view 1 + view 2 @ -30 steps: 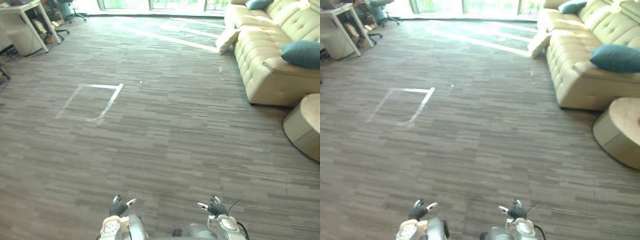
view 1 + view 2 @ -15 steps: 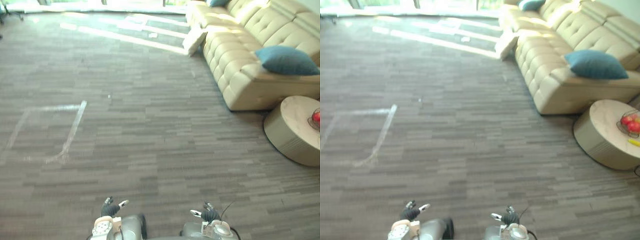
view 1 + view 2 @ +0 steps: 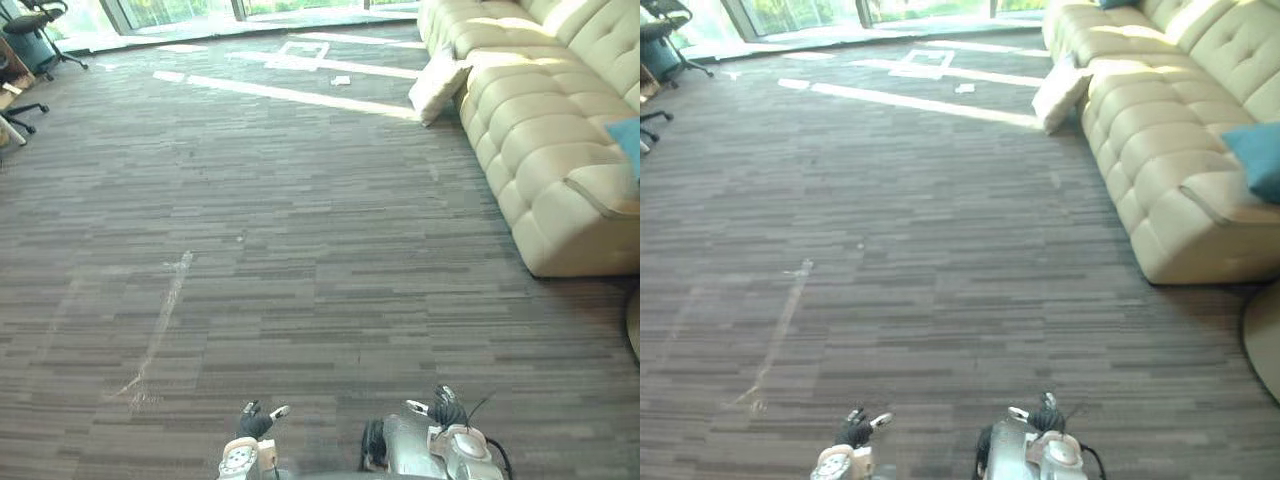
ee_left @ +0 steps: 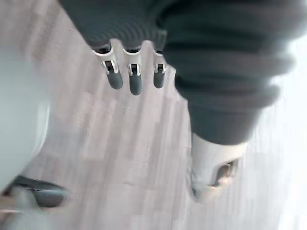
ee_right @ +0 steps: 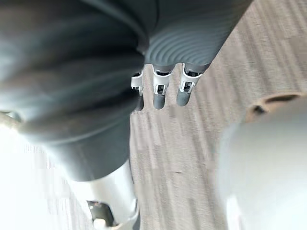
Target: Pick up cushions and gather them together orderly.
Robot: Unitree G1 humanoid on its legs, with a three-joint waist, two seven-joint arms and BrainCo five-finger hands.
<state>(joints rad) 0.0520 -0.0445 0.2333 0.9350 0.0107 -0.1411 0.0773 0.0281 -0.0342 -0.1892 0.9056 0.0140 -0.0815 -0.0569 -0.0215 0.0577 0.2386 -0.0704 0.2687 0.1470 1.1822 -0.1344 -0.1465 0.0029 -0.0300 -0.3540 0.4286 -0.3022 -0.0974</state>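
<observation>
A cream cushion (image 3: pixel 438 85) lies on the floor, leaning against the front of the cream sofa (image 3: pixel 545 130) at the far right. A teal cushion (image 3: pixel 1258 158) rests on the sofa seat at the right edge. My left hand (image 3: pixel 255 424) and right hand (image 3: pixel 441 409) hang low at the bottom of the eye views, far from both cushions. In the left wrist view the fingers (image 4: pixel 135 80) hang relaxed over bare carpet with nothing in them. The right wrist view shows the right hand's fingers (image 5: pixel 160 92) the same way, holding nothing.
Grey striped carpet (image 3: pixel 300 220) stretches between me and the sofa. Faded tape marks (image 3: pixel 165 320) lie on it at the left. Office chairs (image 3: pixel 35 30) stand at the far left. The rim of a round low table (image 3: pixel 1265 335) shows at the right edge.
The whole picture has shifted, so the camera has moved: the sofa and cream cushion now sit further right and the round table has almost left the view. Both hands stay low and empty.
</observation>
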